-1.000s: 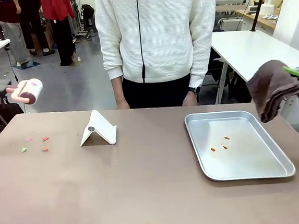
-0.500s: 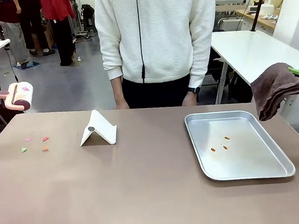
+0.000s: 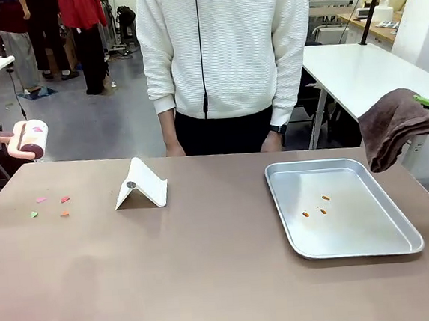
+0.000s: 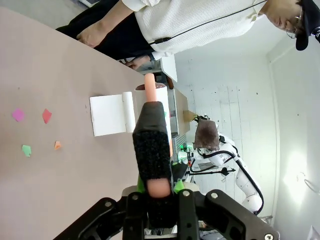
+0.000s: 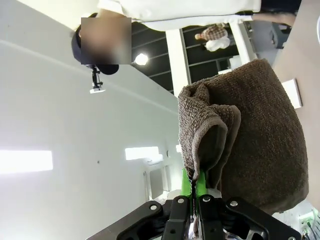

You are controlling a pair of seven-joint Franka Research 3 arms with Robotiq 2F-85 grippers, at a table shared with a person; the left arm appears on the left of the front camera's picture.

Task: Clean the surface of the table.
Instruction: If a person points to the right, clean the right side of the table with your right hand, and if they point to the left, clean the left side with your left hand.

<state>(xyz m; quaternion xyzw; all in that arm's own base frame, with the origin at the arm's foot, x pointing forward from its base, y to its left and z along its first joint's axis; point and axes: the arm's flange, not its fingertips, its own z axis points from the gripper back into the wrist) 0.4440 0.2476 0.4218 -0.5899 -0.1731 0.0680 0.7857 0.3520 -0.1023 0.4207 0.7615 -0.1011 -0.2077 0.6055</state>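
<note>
The large taupe-brown table (image 3: 210, 281) spans the whole near part of the room, and a person in a white ribbed top (image 3: 227, 47) stands at its far edge, arms down. On the right of the tabletop lies a shallow silver metal tray (image 3: 370, 226). Off the far-right corner a folded dark-brown terry towel (image 3: 390, 126) hangs in the air – the right gripper (image 5: 192, 186) has its green-padded fingers pinched tight on a fold of it. Left of centre sits a small white folded stand (image 3: 143, 185), tent-shaped. Beyond the far-left corner the left gripper (image 4: 154, 167) is clamped hard on the handle of a pink lint roller (image 3: 28, 139), held clear of the surface. Near that corner lie a few small paper scraps (image 3: 53, 205), pink, red, green and orange, well apart from the stand. Smallest of all are three orange crumbs (image 3: 320, 205) inside the tray.

To my eye the cleaning proper has not begun – both tools are in hand but neither touches the table. The roller looks closest to the scraps, so the next move calls for lowering it flat onto the top beside them and rolling across; the towel would need room past the tray.
</note>
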